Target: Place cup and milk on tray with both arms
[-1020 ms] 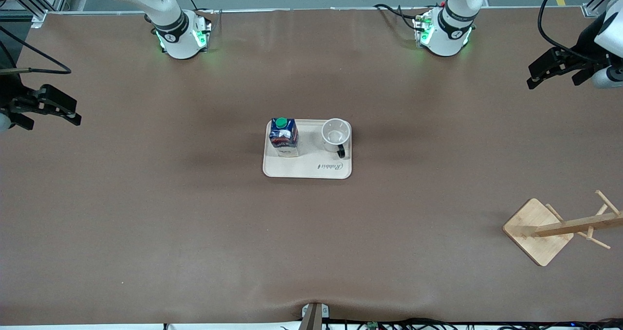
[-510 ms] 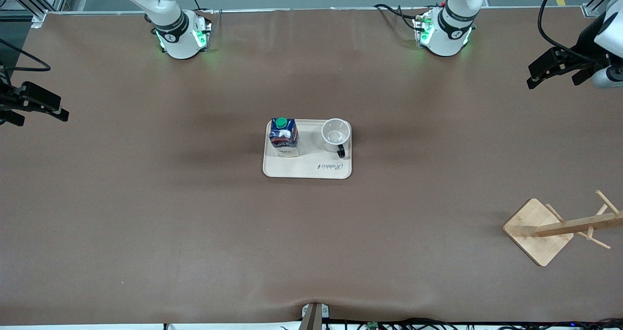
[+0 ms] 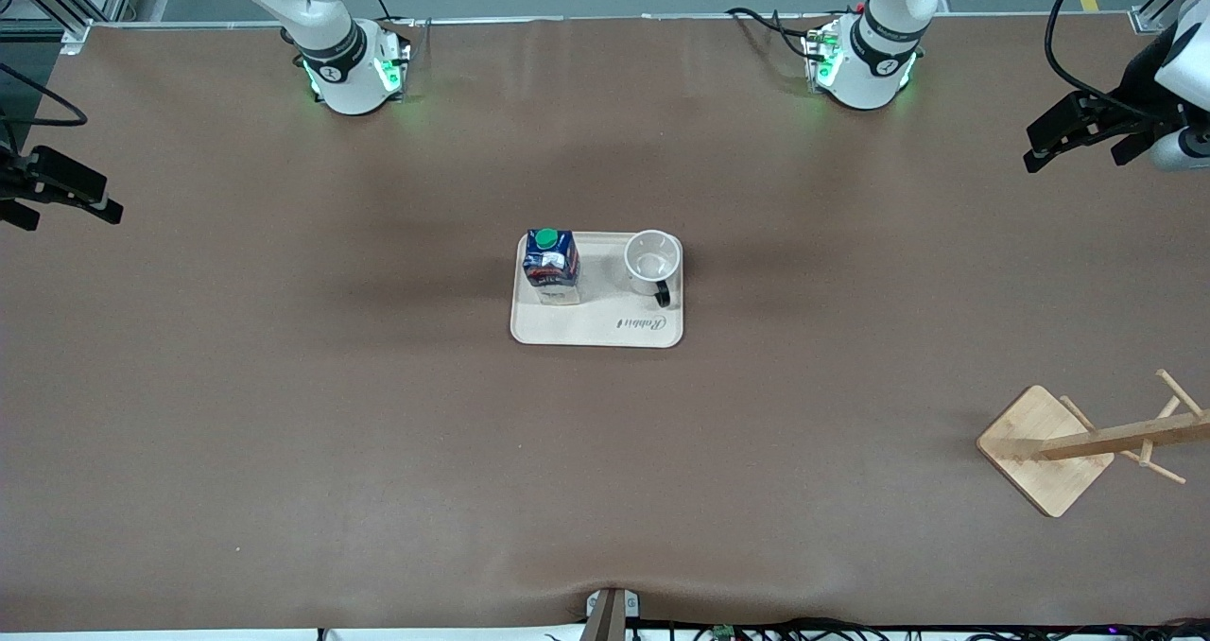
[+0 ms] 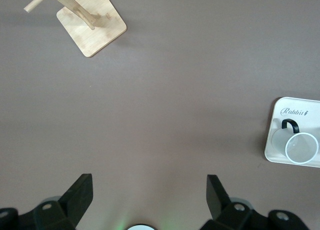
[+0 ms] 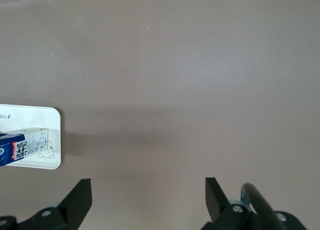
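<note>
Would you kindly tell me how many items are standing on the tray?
2: the milk carton toward the right arm's end of the tray, the mug toward the left arm's.

The tray [image 3: 597, 324] lies at the middle of the table [image 3: 284, 433]. On it stand the milk [image 3: 551, 265], toward my right arm's end, and the cup [image 3: 652, 261], toward my left arm's end, apart from each other. The rack [image 3: 1049, 450] sits near the table's corner at my left arm's end, nearer the front camera than the tray and well apart from it. My left gripper [image 3: 1078, 135] hangs over one end of the table, my right gripper [image 3: 61, 192] over the other, both well apart from the tray.
</note>
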{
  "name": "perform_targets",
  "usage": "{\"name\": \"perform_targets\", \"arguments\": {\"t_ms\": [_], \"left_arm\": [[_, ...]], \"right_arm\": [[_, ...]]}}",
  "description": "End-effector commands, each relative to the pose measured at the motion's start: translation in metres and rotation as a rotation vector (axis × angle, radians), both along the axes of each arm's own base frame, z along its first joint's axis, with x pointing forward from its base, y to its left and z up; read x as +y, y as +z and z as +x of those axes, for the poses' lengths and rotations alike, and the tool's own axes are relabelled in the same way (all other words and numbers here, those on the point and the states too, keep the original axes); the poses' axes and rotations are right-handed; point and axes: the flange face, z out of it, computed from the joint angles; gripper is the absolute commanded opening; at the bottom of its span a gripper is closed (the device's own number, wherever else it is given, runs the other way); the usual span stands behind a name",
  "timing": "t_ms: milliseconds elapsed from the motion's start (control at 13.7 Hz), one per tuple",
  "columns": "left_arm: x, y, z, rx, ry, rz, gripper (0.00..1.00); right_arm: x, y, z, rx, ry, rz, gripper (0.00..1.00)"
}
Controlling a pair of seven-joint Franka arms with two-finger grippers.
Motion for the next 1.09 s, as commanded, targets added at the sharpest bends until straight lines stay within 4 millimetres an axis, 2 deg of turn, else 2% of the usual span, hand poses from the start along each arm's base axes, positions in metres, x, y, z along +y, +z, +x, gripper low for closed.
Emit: {"name": "perform_targets", "arguments": {"t_ms": [0,219,437,656,874,1020], "left_arm": [[-0.001,0.003,-0.005,-0.019,0.001,-0.008,1.00],[-0.001,-0.001,-0.007,-0.031,0.003,-0.008,1.00],[-0.001,-0.003,-0.010,-0.051,0.003,-0.005,1.00],[0.002,-0.002,-0.004,-0.048,-0.005,-0.006,1.00],[0.005,0.003,0.003,-0.056,-0.002,-0.005,1.00],[0.004,0.002,0.003,-0.055,-0.006,0.001,1.00]], "right_arm": [[-0.002,0.002,-0.007,-0.012,0.010,-0.014,1.00],[-0.010,0.002,-0.008,-0.014,0.009,-0.013,1.00],[-0.005,0.004,-0.009,-0.014,0.075,-0.031,1.00],[-0.005,0.003,-0.012,0.001,0.069,-0.041,1.00],[-0.013,-0.010,-0.020,0.016,0.053,-0.053,1.00],[-0.015,-0.012,-0.023,0.021,0.055,-0.075,1.00]]}}
